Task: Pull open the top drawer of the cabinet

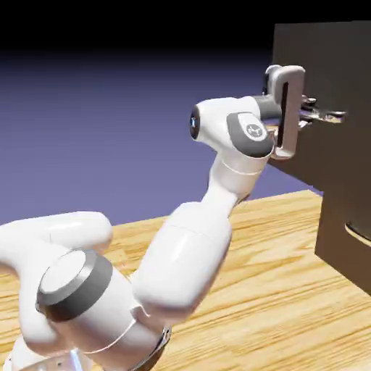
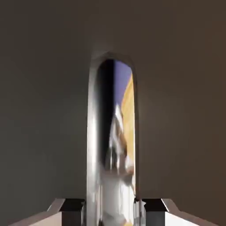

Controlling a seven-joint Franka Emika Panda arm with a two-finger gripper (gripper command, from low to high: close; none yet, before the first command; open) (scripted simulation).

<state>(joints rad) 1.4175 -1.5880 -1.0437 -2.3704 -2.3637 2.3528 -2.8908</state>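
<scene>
The dark brown cabinet (image 1: 344, 217) stands at the exterior view's right. Its top drawer (image 1: 326, 65) sticks out toward the arm, past the lower front. My gripper (image 1: 321, 113) is level with the drawer front, its fingers reaching onto the thin pale handle (image 1: 335, 115). In the hand view the shiny handle (image 2: 112, 132) runs upright between the two grey fingertips (image 2: 73, 206), which press its sides. The gripper (image 2: 113, 208) is shut on the handle. Dark drawer front (image 2: 39, 88) fills the rest of that view.
The lower drawer's curved pale handle (image 1: 359, 233) shows at the right edge under the top drawer. The wooden table (image 1: 290, 290) stretches below the arm. My white forearm and elbow (image 1: 239, 138) hang left of the cabinet.
</scene>
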